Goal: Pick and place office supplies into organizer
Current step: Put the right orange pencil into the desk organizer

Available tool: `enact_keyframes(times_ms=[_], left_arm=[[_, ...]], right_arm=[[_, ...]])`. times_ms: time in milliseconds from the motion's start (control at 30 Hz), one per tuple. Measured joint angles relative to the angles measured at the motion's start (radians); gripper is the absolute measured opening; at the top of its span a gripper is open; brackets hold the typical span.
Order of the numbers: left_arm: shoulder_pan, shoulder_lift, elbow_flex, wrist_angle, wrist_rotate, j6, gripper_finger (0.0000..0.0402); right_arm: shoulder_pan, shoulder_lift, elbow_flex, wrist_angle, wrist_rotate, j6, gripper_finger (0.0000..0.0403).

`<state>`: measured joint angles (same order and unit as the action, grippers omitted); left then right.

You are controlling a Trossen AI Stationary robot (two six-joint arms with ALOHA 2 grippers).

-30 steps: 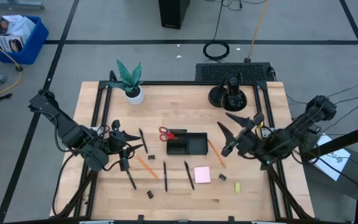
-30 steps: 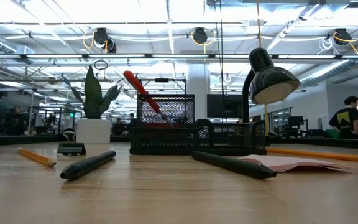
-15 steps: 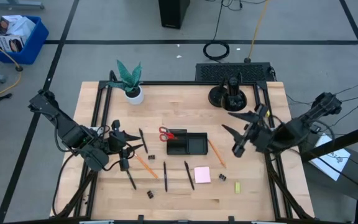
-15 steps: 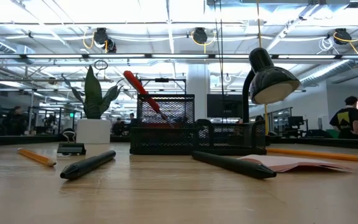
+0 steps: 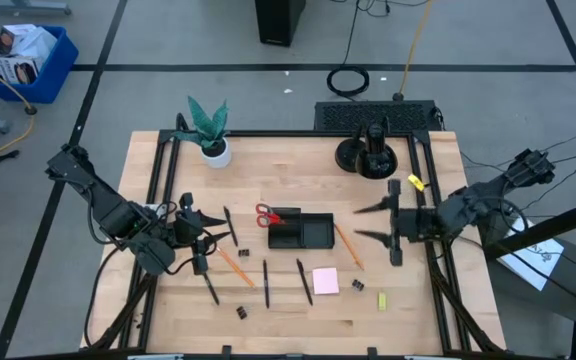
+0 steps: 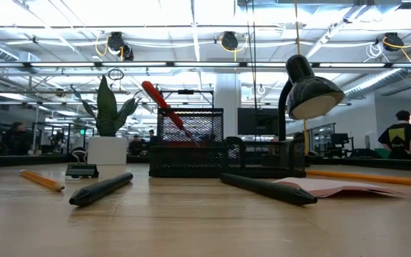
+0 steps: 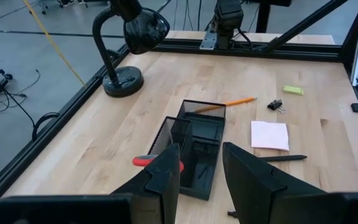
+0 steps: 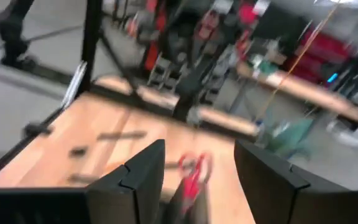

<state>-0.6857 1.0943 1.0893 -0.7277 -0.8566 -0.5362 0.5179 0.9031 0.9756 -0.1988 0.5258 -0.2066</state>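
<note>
Overhead, bright lamps light the wooden table holding the organizer.

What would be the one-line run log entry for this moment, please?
left gripper: open, empty, over table left of organizer | right gripper: open, empty, right of organizer | scissors: in organizer | pens, pencils, sticky-note pad: on table

Two dark arms, matte black links and joints throughout.
Left arm: chunky black segments, bulky wrist block, cable loops near the left hand, whose fingers are flat, angular black plates. Right arm: same black build, a yellow tag near the wrist, thin cables trailing off its base; right hand has long tapered black fingers.
</note>
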Motion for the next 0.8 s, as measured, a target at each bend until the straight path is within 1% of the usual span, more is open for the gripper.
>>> enact_keyframes(times_ms=[167,267,500,633,800], left_arm=[[0.0,0.0,0.0,0.0,0.0,0.0,0.0127],[0.0,0.0,0.0,0.0,0.0,0.0,0.0127],[0.0,0.0,0.0,0.0,-0.001,0.002,0.0127],[0.0,0.0,0.0,0.0,-0.001,0.0,0.0127],[0.0,0.0,0.0,0.0,-0.002,0.002,0.0127]], right_arm=[[-0.014,0.0,0.0,-0.192,-0.002,0.202,0.0187],[-0.02,0.0,-0.012,-0.263,-0.003,0.313,0.0187],[-0.021,-0.001,-0.102,-0.305,-0.008,0.53,0.0187],[-0.021,-0.001,-0.177,-0.311,-0.082,0.665,0.0187],[-0.019,-0.015,-0.247,-0.316,-0.089,0.793,0.0187]])
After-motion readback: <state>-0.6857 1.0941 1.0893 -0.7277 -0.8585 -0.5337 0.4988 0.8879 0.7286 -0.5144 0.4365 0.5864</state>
